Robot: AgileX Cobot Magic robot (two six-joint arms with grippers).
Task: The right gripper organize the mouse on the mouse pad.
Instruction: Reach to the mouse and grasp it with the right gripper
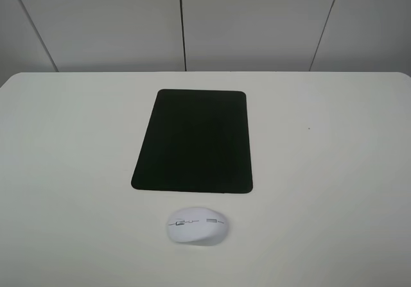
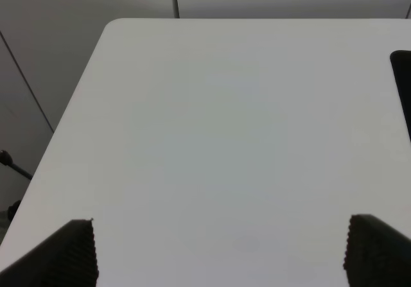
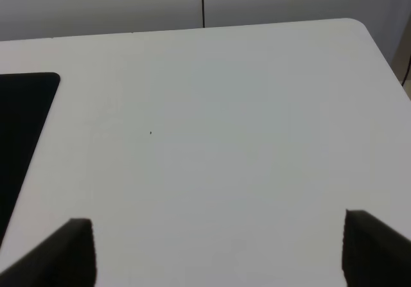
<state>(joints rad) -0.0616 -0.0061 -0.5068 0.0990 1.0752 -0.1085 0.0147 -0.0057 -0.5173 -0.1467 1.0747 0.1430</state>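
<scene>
The white mouse [image 1: 198,225] lies on the white table just in front of the near edge of the black mouse pad [image 1: 194,141], off the pad and turned sideways. In the high view neither arm shows. In the right wrist view my right gripper [image 3: 218,252] is open and empty above bare table, with an edge of the mouse pad [image 3: 22,120] at the side of that view. In the left wrist view my left gripper [image 2: 221,252] is open and empty, with a sliver of the mouse pad [image 2: 403,85] at the edge of that view. The mouse is out of both wrist views.
The white table [image 1: 334,171] has rounded corners and stands before a pale panelled wall [image 1: 257,24]. A tiny dark speck [image 1: 309,129] marks the table to the right of the pad.
</scene>
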